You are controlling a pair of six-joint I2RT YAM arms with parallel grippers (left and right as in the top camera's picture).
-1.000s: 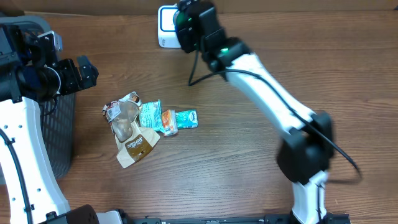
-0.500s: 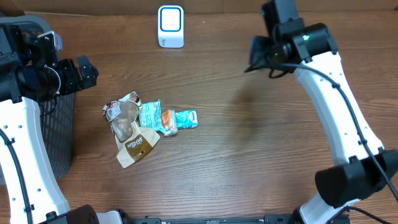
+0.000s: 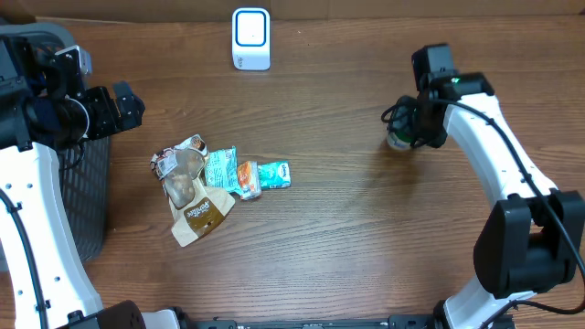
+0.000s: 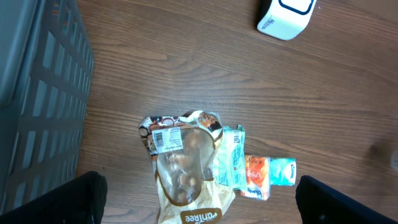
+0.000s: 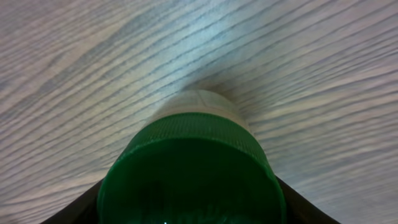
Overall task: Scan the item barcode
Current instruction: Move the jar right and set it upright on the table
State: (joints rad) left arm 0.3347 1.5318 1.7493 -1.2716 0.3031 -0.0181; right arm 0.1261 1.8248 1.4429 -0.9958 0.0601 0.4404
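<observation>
Right gripper point(image 3: 403, 128) sits over the green-capped bottle point(image 3: 396, 140) on the right half of the table point(image 3: 347, 247). I read its fingers point(image 5: 79, 210) as pinching the bottle, one dark pad on each side of the cap. The bottle is well apart from the scanner point(image 3: 250, 38), which stands at the far edge, left of centre. There is bare wood all round the bottle, with a wide open stretch between it and the pile of packets point(image 3: 224, 178) left of centre. The basket point(image 3: 90, 215) runs along the left edge, just beside the left arm, so there is little room on that side. Left gripper point(image 3: 126, 102) hangs above the basket's inner rim with its fingers point(image 4: 84, 200) spread wide and nothing between them. The left wrist view gives what overhead doesn't: a barcode label point(image 4: 166, 140) face up on the clear-fronted brown pouch point(image 4: 186, 186), the basket's slatted wall point(image 4: 43, 106), and the scanner's corner point(image 4: 286, 15). The right wrist view shows the cap point(image 5: 189, 180) filling the lower middle of the frame and the white body point(image 5: 200, 102) below it reaching to the wood. I can't tell if the base is touching. Overhead hides the grip under the wrist.
</observation>
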